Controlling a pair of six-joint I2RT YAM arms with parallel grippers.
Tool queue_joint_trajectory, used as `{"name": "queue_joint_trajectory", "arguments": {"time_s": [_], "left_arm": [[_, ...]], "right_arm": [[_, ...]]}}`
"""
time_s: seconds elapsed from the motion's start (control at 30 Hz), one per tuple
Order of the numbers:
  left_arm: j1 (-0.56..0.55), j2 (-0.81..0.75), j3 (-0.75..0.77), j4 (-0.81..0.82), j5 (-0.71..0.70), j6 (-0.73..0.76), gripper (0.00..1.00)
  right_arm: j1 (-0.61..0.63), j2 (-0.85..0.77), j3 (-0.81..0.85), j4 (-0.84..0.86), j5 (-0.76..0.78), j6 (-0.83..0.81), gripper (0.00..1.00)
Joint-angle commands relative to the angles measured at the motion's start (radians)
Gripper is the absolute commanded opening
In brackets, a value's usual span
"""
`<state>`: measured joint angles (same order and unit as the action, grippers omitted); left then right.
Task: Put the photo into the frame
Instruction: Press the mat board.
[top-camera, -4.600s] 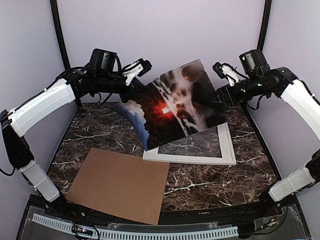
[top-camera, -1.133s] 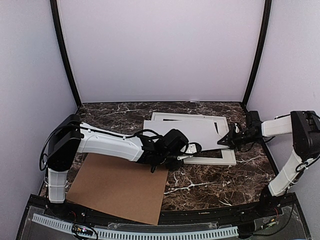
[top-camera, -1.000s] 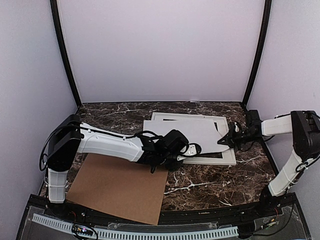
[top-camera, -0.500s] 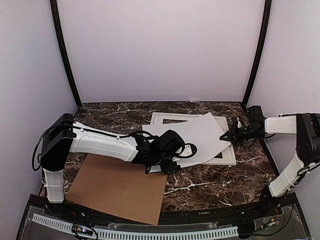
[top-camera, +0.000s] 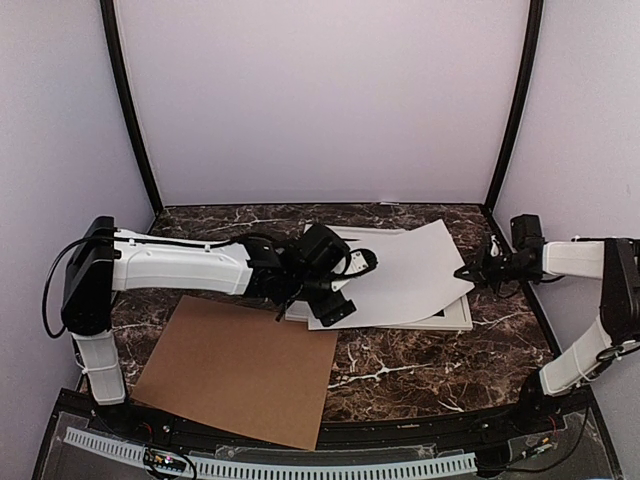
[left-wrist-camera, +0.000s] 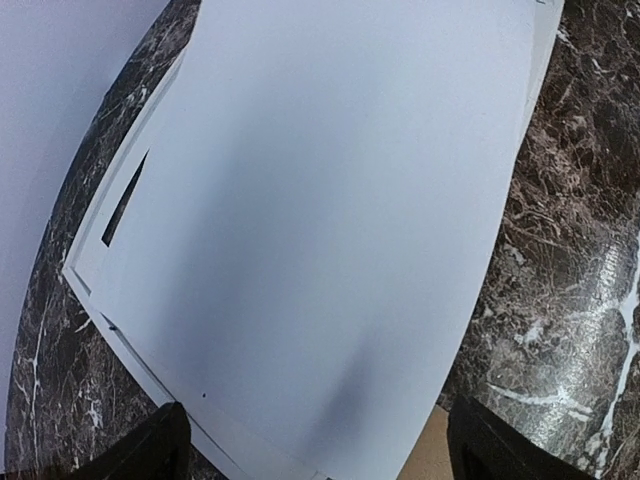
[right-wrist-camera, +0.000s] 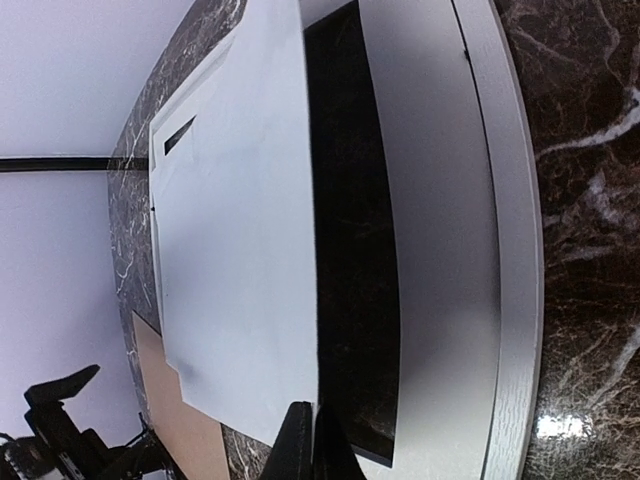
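Note:
The photo lies face down over the frame, only its plain white back showing, skewed so that its right corner rides up past the frame's far edge. My right gripper is shut on the photo's right edge and holds that side slightly raised; its wrist view shows the pinched photo above the frame's rail. My left gripper stands open at the photo's near-left corner. In the left wrist view its fingertips sit wide apart either side of the photo, gripping nothing.
A brown cardboard sheet lies on the dark marble table at the front left, close under the left wrist. Purple walls and black corner posts close in the back and sides.
My left gripper has opened, let go of the photo and drawn back to the left. The right gripper has pulled the photo rightward and lifted its edge, so it now sits askew.

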<state>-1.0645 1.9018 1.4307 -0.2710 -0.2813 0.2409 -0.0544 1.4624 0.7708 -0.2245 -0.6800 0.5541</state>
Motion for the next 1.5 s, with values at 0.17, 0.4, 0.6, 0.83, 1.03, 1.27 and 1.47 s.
{"name": "queue_joint_trajectory", "arguments": {"time_s": [0.17, 0.4, 0.6, 0.83, 1.03, 1.27, 1.47], "left_arm": [[0.092, -0.093, 0.042, -0.053, 0.078, -0.128, 0.93], [0.147, -0.086, 0.057, -0.064, 0.111, -0.202, 0.93], [0.201, -0.083, 0.069, -0.074, 0.172, -0.285, 0.93], [0.25, -0.085, 0.08, -0.084, 0.196, -0.338, 0.94], [0.268, -0.084, 0.094, -0.089, 0.192, -0.341, 0.93], [0.295, -0.084, 0.096, -0.088, 0.2, -0.363, 0.93], [0.324, -0.075, 0.097, -0.083, 0.239, -0.385, 0.93]], "right_arm": [[0.0, -0.065, -0.116, 0.179, 0.009, 0.125, 0.0], [0.005, -0.11, -0.125, 0.215, 0.007, 0.142, 0.0], [0.022, -0.144, -0.101, 0.221, -0.003, 0.144, 0.0], [0.097, -0.115, -0.068, 0.189, -0.04, 0.162, 0.0], [0.114, -0.118, -0.076, 0.206, -0.067, 0.214, 0.0], [0.116, -0.152, -0.037, 0.22, -0.099, 0.234, 0.0], [0.105, -0.209, 0.061, 0.166, -0.127, 0.239, 0.0]]}}
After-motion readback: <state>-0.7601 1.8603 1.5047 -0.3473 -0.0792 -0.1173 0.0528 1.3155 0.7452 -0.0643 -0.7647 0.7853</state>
